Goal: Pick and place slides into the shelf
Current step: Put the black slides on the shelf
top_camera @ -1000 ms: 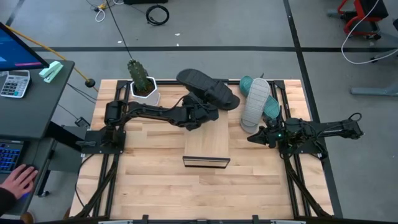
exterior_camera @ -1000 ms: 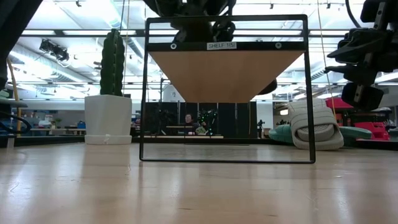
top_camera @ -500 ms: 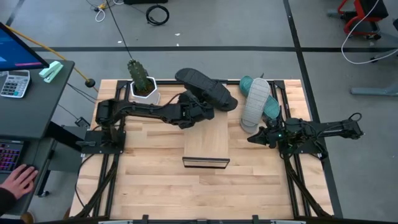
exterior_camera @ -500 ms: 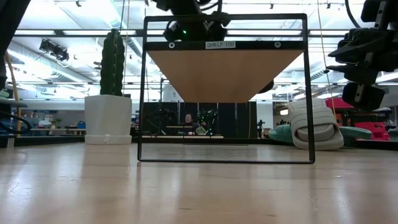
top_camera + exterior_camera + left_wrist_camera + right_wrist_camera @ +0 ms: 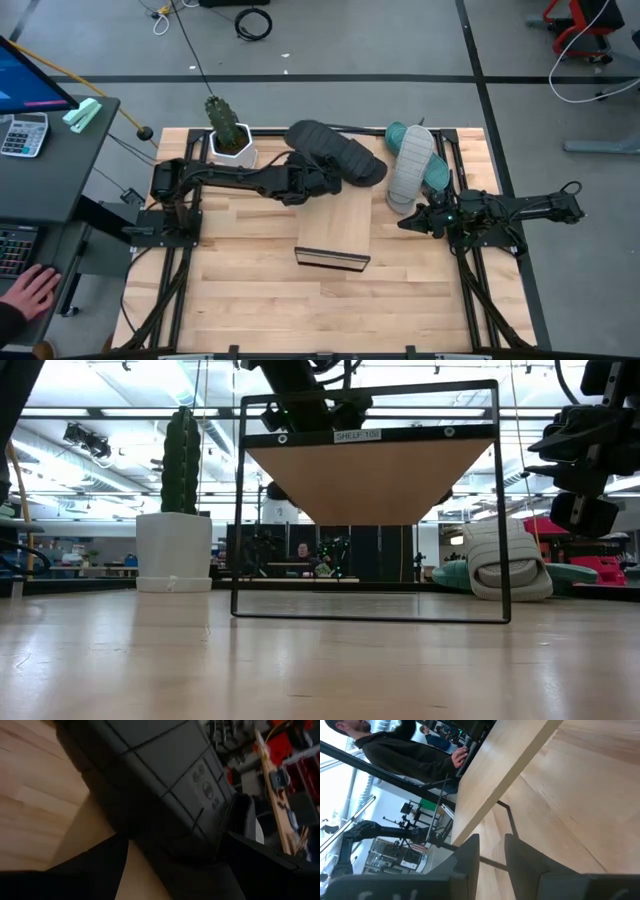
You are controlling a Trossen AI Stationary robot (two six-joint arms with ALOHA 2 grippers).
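Observation:
My left gripper (image 5: 316,179) reaches from the table's left and is open at the black slide (image 5: 338,154), which hangs over the far end of the shelf (image 5: 335,228). The slide's grooved sole (image 5: 165,775) fills the left wrist view. The shelf is a light-wood board in a thin black frame (image 5: 370,480) and stands on the table's middle. The light grey slide (image 5: 409,166) lies on top of the teal slide (image 5: 437,172) at the far right. My right gripper (image 5: 408,221) is partly open and waits just near them, touching nothing. My left gripper is open at the black slide, not closed on it. It comes roughly level from the table's left. The slide lies on the shelf, long axis slanting from far left to near right.
A cactus in a white pot (image 5: 229,131) stands at the far left corner, close behind my left arm. Bare wooden tabletop (image 5: 240,290) stretches along the near side. A person's hand (image 5: 30,292) rests on a desk left of the table.
My left gripper has pushed the black slide a little toward the table's near right, over the shelf's far end. The shelf has shifted: in the low view its frame now stands slightly farther right and a bit skewed.

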